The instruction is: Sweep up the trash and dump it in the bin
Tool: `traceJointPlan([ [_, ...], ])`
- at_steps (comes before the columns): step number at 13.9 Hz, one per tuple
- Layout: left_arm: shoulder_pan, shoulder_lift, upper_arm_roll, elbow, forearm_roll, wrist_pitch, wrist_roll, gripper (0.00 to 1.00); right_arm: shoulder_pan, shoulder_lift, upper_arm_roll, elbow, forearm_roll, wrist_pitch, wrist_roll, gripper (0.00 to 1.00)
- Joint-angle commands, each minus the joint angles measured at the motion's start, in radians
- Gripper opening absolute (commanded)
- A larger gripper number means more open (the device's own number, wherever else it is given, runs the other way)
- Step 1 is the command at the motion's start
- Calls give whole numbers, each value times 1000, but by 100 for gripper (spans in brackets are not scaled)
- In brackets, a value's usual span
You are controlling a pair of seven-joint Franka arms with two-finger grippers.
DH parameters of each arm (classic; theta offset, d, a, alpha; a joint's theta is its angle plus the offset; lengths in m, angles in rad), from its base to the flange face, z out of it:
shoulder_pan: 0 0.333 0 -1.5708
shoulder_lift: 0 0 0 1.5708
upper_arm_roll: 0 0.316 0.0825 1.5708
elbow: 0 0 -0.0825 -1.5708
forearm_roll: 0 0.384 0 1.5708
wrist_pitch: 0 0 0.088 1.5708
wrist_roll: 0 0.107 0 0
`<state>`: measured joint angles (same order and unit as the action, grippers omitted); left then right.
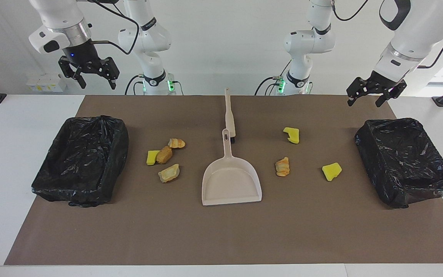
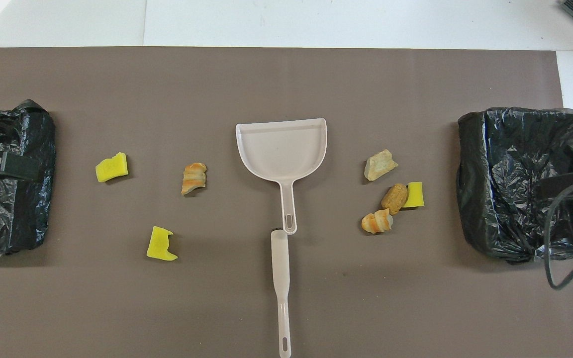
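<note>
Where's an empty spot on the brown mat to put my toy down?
The wide strip farther from the robots than the dustpan, between the two bins, is bare. It's crowded beside the dustpan, where four trash pieces cluster.

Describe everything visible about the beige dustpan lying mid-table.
The dustpan is a pale beige scoop, apparently plastic, with low raised side walls and a straight open lip facing away from the robots. It lies flat on the brown mat, empty. Its slim handle, with an oval hanging hole at the end, points toward the robots and reaches the head of the matching brush, which lies in line with it; whether they touch cannot be told. Nothing grips it.
</note>
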<state>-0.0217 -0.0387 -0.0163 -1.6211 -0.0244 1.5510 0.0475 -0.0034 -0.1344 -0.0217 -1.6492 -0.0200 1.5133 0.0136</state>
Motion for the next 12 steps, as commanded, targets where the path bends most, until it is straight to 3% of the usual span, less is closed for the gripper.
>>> traceJointPlan([
  [1,-15,-32,10,-49,6,14,5,100,-3,-14,2,-11,15,5,-18,100],
  [3,-17,-41,10,-66,4,14,12,100,11,-13,17,-35,26,22,-3,100],
  [6,-30,-47,1,-104,1,29,14,100,109,64,25,-32,45,79,147,100],
  [12,-112,-52,-2,-219,-12,165,11,100,233,180,29,-26,64,211,321,100],
])
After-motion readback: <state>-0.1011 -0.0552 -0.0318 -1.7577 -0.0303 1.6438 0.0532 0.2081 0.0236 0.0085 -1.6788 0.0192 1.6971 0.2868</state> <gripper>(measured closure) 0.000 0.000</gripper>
